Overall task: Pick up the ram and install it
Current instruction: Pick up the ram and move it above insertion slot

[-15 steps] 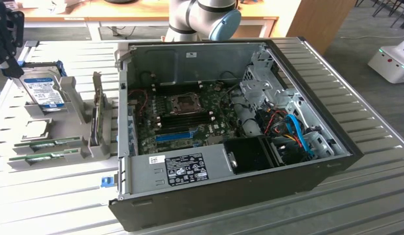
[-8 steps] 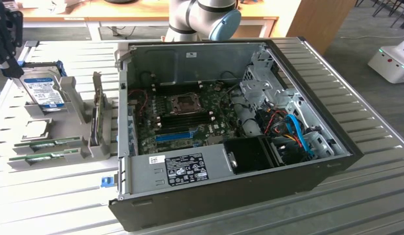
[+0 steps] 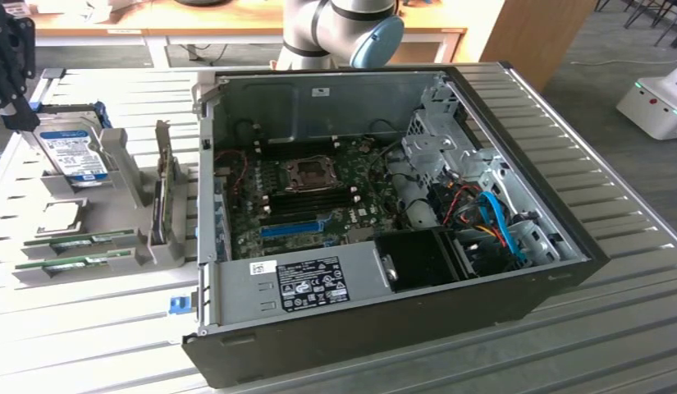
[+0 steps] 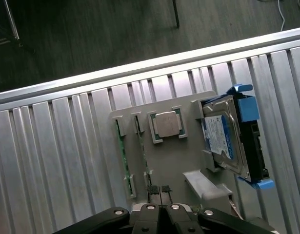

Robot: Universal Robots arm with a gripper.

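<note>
Two ram sticks [image 4: 121,156] racked beside CPU [image 4: 167,124], HDD [image 4: 220,139].

Ram [image 3: 84,240] in holder [image 3: 125,176] beside case [image 3: 349,328]

Wood desk [image 3: 130,22] in bkgd, dark floor [image 4: 91,39].
</note>
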